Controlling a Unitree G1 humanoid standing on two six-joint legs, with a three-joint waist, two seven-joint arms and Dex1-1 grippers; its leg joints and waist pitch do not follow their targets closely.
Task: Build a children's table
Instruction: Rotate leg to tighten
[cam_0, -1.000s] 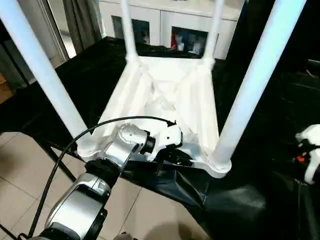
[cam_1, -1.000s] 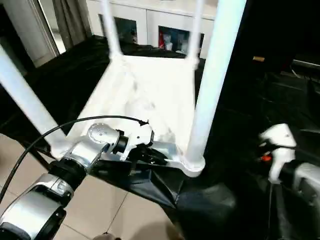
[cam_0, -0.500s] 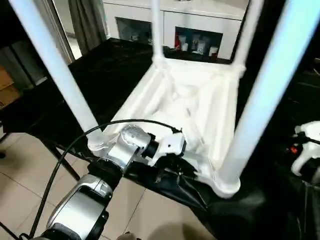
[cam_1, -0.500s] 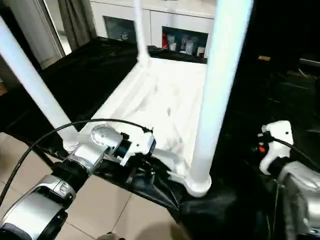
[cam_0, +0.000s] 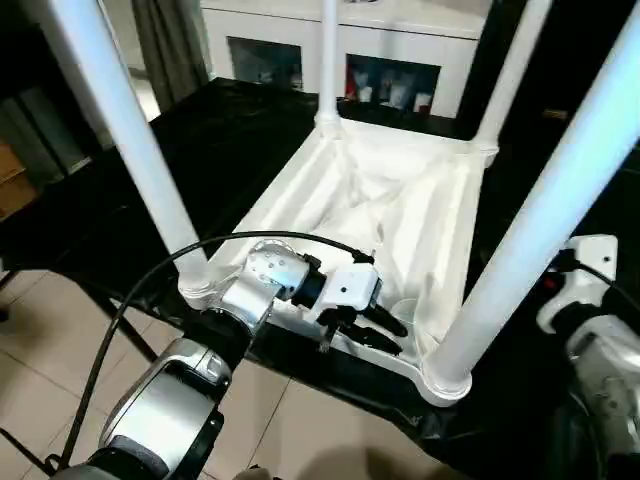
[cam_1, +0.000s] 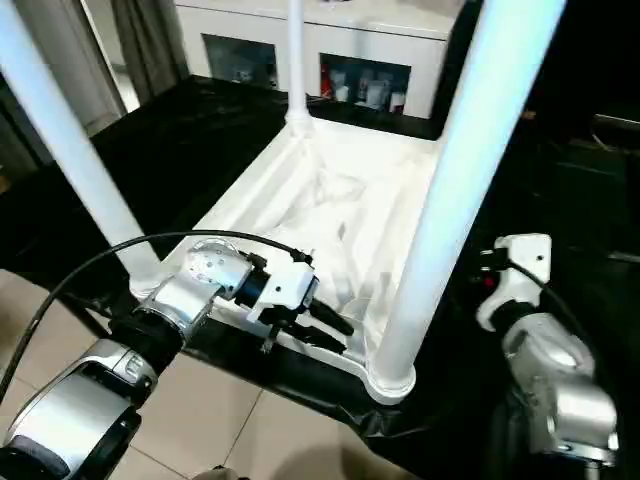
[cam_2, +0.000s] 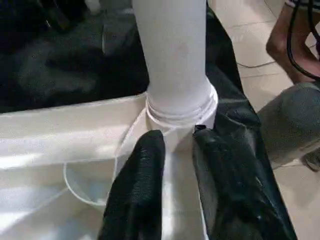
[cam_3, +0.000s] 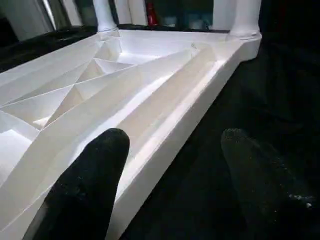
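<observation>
White plastic made up the whole job: the tabletop (cam_0: 385, 215) lay upside down on a black-draped bench (cam_0: 210, 130), ribbed underside up, with 4 legs standing from its corner sockets. Nearest the camera, the left gripper (cam_0: 372, 331) sat over the near rim, its 2 black fingers (cam_2: 137, 192) parted a little and straddling a rib of that rim, pointing along it toward the near right leg (cam_0: 530, 240) and its socket (cam_2: 181, 107). Whether the pads pressed the rib or merely flanked it could not be told from the wrist view, so the grip read as slack at best.

Just beyond, to the right, the right gripper (cam_3: 170, 165) hung about a third open and empty beside the tabletop's right long edge, 1 finger (cam_3: 87, 180) over the white rim and the other over the black cloth. It held nothing.

The relation that mattered, as I judged it: the tabletop's long axis ran away from the robot, from the near rim toward the 2 far legs (cam_0: 328, 60) by the cabinet (cam_0: 400, 40). The left claw lay across the short near end and the right one lay alongside the long side, so the right arm seemed better placed for seizing that edge, and any turning-over would call for both.
</observation>
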